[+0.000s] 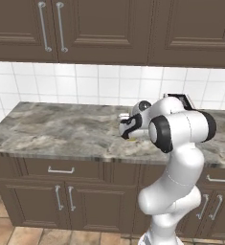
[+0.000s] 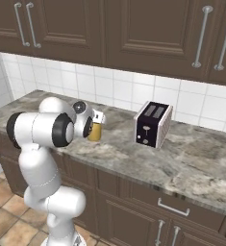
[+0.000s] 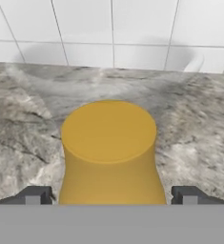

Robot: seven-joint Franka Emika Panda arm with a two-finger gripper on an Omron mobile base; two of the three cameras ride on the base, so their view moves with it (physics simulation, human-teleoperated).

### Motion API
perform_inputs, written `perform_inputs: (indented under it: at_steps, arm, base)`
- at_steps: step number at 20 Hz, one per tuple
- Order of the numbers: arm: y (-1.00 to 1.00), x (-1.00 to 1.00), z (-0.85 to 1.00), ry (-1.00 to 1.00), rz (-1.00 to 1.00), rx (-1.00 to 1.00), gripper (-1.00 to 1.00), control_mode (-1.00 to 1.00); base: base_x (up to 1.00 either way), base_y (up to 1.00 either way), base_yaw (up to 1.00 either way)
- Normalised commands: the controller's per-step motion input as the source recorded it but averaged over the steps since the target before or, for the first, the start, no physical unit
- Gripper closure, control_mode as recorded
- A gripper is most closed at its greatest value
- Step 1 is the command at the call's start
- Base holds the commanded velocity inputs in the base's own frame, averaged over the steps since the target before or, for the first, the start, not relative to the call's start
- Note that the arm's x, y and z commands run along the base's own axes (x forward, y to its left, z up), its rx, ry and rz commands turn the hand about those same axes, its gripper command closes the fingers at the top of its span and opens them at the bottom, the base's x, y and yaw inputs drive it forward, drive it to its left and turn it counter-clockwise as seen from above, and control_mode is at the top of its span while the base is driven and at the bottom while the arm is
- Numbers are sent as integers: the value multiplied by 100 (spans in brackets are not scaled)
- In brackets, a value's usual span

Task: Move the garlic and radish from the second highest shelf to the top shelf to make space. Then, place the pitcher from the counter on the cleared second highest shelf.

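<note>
Pitcher: the orange-yellow pitcher (image 3: 108,152) stands upright on the worktop (image 1: 56,131), some way in from the front edge and short of the white tiled wall (image 1: 85,86).
Jaws: the jaws (image 3: 110,195) are apart, one dark fingertip (image 3: 33,195) on each side of the pitcher's lower body; in the hand view a small gap shows between each tip and the jug, so they straddle it without clamping.
Arm: bent low over the worktop, the hand level with the pitcher (image 2: 95,132), which shows just beyond the wrist in the right base view.
Toaster: the black-and-silver toaster (image 2: 153,124) sits on the same worktop, near the pitcher, apart from it.
Cabinets: dark brown upper cabinets (image 2: 148,33) hang above.
</note>
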Motion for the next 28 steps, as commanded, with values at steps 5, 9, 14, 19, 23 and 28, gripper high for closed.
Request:
perform_inputs:
  at_steps: [5,9,14,19,23,28]
  arm:
    - [0,-5,-3,-5,4,0,100,-100]
    - [5,-75,16,-5,11,-3,100,-100]
    - [3,-99,59,-11,6,-6,100,-100]
    - [0,-74,100,-20,0,-3,100,-100]
    - [0,-89,100,0,3,-8,100,-100]
    - [0,-84,100,2,5,-5,100,-100]
  base:
    - [0,0,0]
    - [0,0,0]
    - [0,0,0]
    - [0,0,0]
    - [0,0,0]
    - [0,0,0]
